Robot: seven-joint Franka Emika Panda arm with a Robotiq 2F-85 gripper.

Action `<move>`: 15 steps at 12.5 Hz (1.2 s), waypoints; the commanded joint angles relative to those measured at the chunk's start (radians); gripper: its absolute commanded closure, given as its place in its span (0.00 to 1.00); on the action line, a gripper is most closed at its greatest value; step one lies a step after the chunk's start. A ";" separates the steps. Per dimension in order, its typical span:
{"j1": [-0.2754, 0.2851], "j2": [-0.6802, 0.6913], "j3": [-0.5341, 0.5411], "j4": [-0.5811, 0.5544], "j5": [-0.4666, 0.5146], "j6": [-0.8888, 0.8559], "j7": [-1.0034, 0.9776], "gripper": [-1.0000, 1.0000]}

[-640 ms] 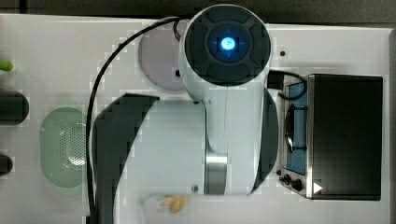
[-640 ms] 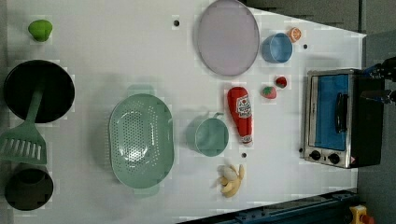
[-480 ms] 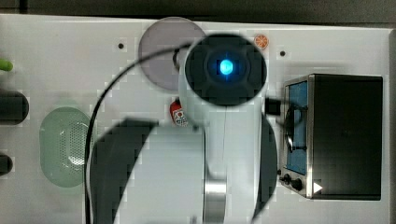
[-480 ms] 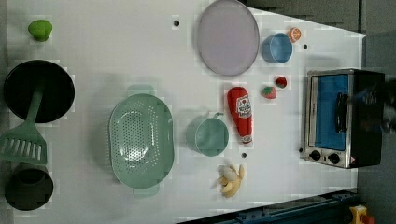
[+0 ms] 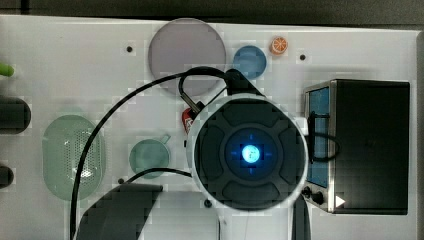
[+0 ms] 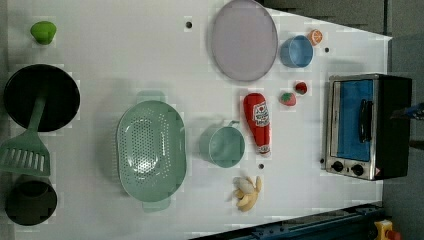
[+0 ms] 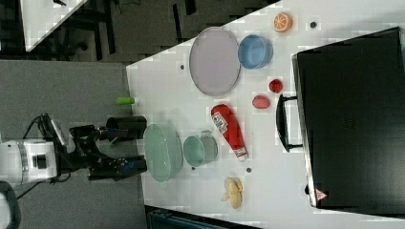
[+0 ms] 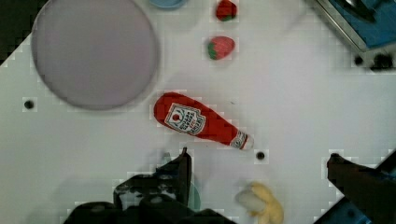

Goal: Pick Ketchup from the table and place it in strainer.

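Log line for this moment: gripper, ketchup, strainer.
gripper: open, empty, above table | slim red ketchup squeeze bottle: lying on table | pale green oval strainer: empty

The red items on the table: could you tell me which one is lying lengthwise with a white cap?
The Ketchup; the two strawberries are small, rounded and capless.

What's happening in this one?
A single robot arm is up above the table with its gripper open and empty. The ketchup lies on its side on the table, untouched, between the green mug and the toaster oven. The strainer sits empty on the mug's other side. In the wrist view the ketchup lies below the open fingers, so the pick has not started yet.
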 commanded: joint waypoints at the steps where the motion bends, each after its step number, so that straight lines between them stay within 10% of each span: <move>1: -0.007 0.107 0.032 -0.089 0.014 0.076 -0.273 0.00; 7: -0.006 0.234 0.083 -0.242 0.007 0.393 -0.863 0.00; 15: -0.002 0.426 0.095 -0.362 -0.002 0.718 -0.937 0.00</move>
